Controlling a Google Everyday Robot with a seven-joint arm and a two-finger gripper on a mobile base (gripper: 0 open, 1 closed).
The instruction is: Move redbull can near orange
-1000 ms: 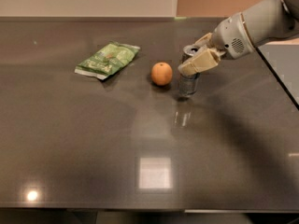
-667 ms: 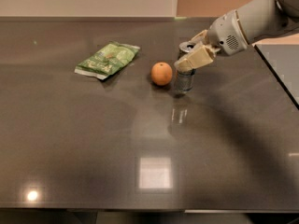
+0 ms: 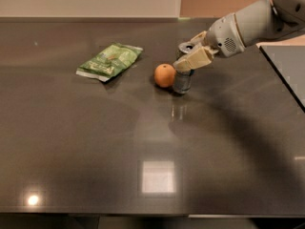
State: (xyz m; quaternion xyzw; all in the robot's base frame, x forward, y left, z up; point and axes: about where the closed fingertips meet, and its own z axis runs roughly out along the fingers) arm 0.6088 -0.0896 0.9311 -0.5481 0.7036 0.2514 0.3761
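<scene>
Two fingers (image 3: pixel 193 60) of my claw (image 3: pixel 185 56) are opening around the can (image 3: pixel 181 82) near its top, one on each side. I reach in with my arm (image 3: pixel 248 25) from the upper right. The can stands upright on the dark table (image 3: pixel 143 142), just right of the orange (image 3: pixel 165 75); I cannot tell whether they touch. Left of the orange, well apart, lies a green bag (image 3: pixel 109 61).

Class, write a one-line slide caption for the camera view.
The gripper is releasing the redbull can, upright on the dark table, close beside the orange, a green snack bag farther left.
</scene>
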